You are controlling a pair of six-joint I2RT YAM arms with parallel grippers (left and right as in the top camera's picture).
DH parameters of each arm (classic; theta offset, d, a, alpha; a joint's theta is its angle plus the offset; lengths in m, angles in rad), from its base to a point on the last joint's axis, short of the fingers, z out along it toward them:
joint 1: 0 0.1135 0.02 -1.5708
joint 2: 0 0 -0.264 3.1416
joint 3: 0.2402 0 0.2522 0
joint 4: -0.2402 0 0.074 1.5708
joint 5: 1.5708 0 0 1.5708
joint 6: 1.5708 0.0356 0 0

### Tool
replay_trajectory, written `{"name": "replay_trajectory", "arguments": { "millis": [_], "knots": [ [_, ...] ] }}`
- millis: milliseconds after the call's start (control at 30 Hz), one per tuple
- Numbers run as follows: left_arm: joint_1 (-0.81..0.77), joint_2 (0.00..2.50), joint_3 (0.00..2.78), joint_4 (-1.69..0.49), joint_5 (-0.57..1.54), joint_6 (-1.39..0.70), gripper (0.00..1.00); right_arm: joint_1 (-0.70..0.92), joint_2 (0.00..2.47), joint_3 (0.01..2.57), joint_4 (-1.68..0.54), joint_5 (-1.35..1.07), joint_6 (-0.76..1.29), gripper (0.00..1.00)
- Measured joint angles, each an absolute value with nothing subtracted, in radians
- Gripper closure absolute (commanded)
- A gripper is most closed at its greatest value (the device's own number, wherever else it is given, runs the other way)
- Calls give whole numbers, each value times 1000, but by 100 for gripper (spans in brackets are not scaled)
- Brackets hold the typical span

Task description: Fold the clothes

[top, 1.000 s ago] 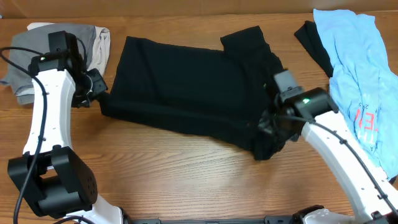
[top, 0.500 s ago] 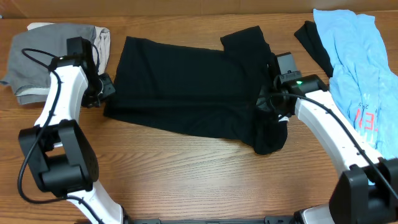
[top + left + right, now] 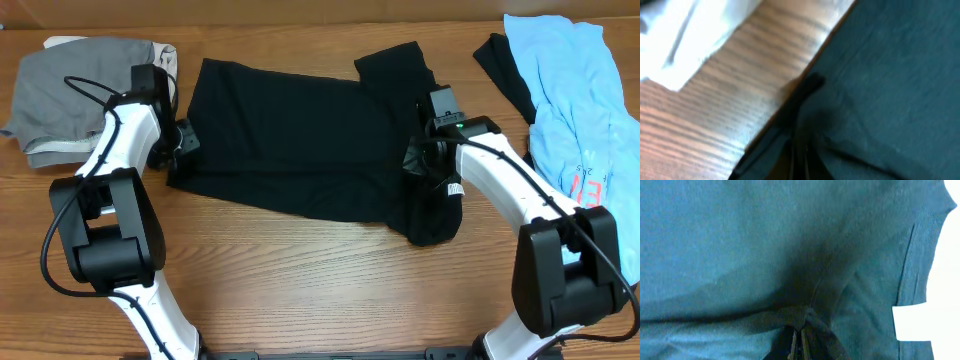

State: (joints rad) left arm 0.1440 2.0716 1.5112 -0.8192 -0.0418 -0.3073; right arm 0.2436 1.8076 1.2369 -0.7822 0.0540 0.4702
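Note:
A black T-shirt [image 3: 300, 140] lies spread across the middle of the wooden table. My left gripper [image 3: 178, 150] is shut on the shirt's left edge; in the left wrist view the dark cloth [image 3: 880, 90] bunches at the jaws [image 3: 800, 160]. My right gripper [image 3: 425, 165] is shut on the shirt's right side, near a folded lump of cloth [image 3: 432, 215]. In the right wrist view the fabric [image 3: 765, 245] is pinched into a pleat between the closed fingers [image 3: 800, 347].
A folded grey garment [image 3: 70, 85] lies at the far left. A light blue shirt [image 3: 585, 130] with red print lies at the right over another black garment [image 3: 505, 70]. Bare wood [image 3: 300, 280] fills the front of the table.
Both grippers have moved down, the right one also toward the back of the table, with the shirt's edges in them. The shirt's lower edge has been drawn up, so the black cloth looks shorter front to back.

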Motion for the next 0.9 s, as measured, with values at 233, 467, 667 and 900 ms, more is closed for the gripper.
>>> {"name": "replay_trajectory", "arguments": {
  "millis": [233, 467, 667, 900],
  "knots": [
    [144, 2072, 1511, -793, -42, -311, 0, 223, 1808, 1238, -750, 64, 467, 19],
    [144, 2080, 1586, -979, -43, -307, 0, 202, 1799, 1324, -967, 55, 466, 16],
    [144, 2083, 1854, -1245, -43, -290, 0, 205, 1686, 1402, -1203, 28, 467, 16],
    [143, 2082, 1900, -1272, -43, -281, 0, 292, 1650, 1296, -1194, 2, 467, 27]
  ]
}}
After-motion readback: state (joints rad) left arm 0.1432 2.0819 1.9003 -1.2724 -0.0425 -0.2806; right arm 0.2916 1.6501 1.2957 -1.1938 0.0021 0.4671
